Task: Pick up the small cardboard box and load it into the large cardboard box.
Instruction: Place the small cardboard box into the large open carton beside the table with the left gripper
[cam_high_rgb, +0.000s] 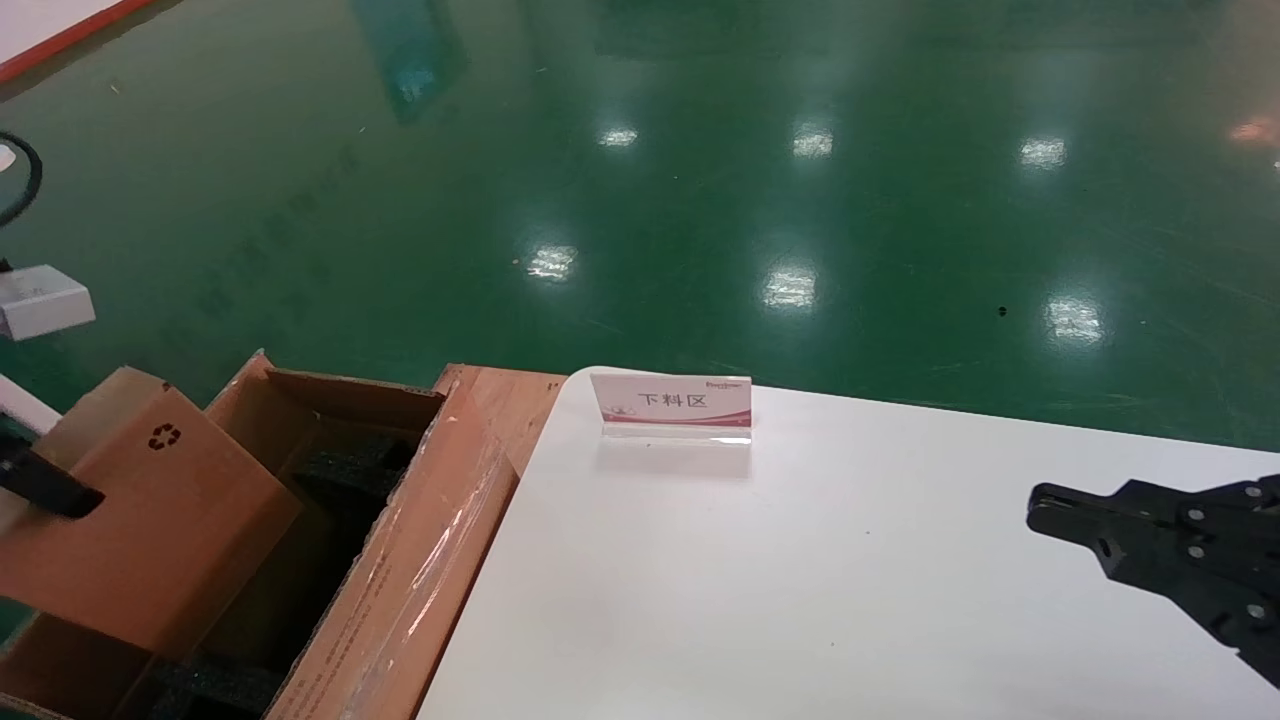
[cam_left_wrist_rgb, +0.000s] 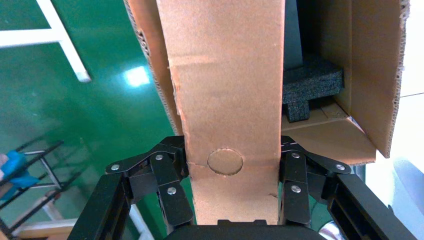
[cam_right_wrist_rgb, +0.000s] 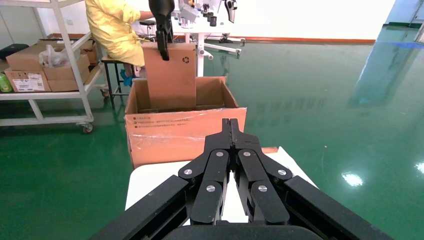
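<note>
Two cartons matter on my screens, and both sit off the left end of a white table (cam_high_rgb: 800, 560) that stands on a glossy green floor (cam_high_rgb: 700, 150) dotted with lamp reflections. A small acrylic sign (cam_high_rgb: 672, 405) with Chinese characters stands near the table's far edge.

My left gripper (cam_left_wrist_rgb: 231, 175) is clamped on the small cardboard box (cam_high_rgb: 130, 510), one finger on each side wall, holding it tilted over the open top of the large cardboard box (cam_high_rgb: 400, 560), whose taped flap leans against the table edge. In the head view only a black sliver of that gripper shows at the frame's left edge, and the large carton is cut off at the bottom.

My right gripper (cam_right_wrist_rgb: 231, 132) hovers over the table's right side with its fingers pressed together, empty.

Black foam (cam_left_wrist_rgb: 312, 85) lining the carton is plain from the left wrist. Only the right wrist shows a person in yellow (cam_right_wrist_rgb: 112, 30) seated behind the carton, beside shelving (cam_right_wrist_rgb: 45, 65) stacked with boxes.
</note>
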